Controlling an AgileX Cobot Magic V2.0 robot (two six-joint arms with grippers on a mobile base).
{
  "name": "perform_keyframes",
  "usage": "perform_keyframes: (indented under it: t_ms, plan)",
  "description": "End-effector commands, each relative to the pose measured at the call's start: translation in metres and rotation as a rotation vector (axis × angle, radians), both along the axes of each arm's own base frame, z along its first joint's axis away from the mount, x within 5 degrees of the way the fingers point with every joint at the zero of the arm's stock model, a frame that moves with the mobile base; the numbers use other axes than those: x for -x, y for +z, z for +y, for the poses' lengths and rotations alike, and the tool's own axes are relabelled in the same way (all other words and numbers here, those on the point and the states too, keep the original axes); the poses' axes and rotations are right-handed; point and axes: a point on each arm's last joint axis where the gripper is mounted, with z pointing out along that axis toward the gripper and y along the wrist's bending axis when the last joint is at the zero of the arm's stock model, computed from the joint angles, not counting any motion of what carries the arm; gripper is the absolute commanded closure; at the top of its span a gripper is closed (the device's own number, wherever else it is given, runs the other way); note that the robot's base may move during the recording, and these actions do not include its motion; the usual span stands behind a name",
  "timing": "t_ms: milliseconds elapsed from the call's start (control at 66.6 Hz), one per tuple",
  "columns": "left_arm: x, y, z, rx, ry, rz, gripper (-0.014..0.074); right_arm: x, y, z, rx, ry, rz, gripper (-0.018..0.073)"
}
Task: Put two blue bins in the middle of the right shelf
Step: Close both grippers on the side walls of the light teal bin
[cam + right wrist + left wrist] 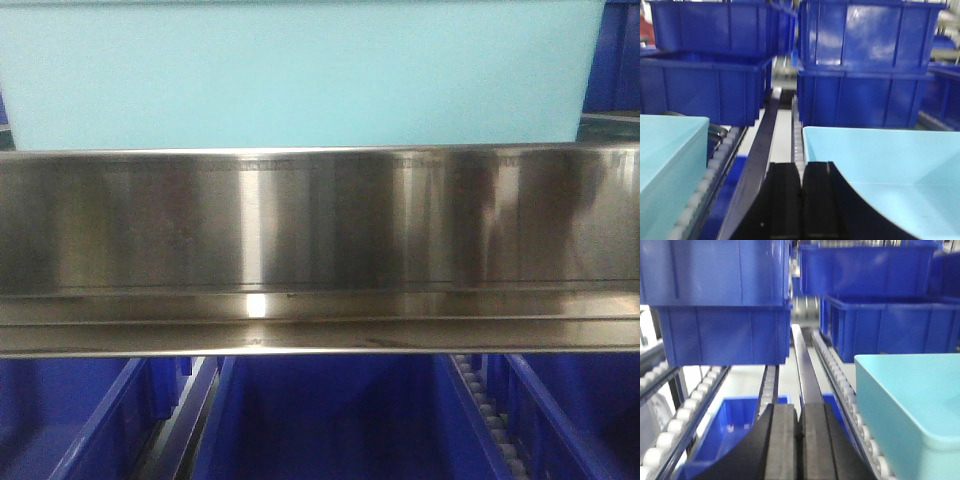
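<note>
The right shelf middle shows its wide shiny steel front rail (pixel 320 250) across the front view. Dark blue bins (pixel 330 420) sit on the level below it. In the left wrist view, stacked blue bins (pixel 725 335) stand ahead on the left and more blue bins (pixel 890 330) on the right. My left gripper (pixel 801 407) is shut with nothing in it, over the gap between roller tracks. In the right wrist view, blue bins (pixel 865 95) are stacked beyond my right gripper (pixel 801 165), which is shut and empty.
A light cyan bin (pixel 300 70) rests on the level above the rail. Cyan bins lie close beside the grippers: one (pixel 910 405) right of the left gripper, two (pixel 890 180) (pixel 670 165) flanking the right one. Roller tracks (pixel 840 385) run forward.
</note>
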Motion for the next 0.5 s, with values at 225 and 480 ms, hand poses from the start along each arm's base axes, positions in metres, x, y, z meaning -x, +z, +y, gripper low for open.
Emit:
perform_keyframes:
  t_ms: [225, 480]
  plan:
    - [-0.069, 0.054, -0.002, 0.008, -0.006, -0.005, 0.0707, -0.075, 0.049, -0.007, -0.008, 0.001, 0.104, 0.0722]
    - [-0.100, 0.054, -0.002, 0.035, -0.007, -0.034, 0.0707, -0.111, 0.039, -0.007, -0.082, 0.020, 0.212, 0.0722]
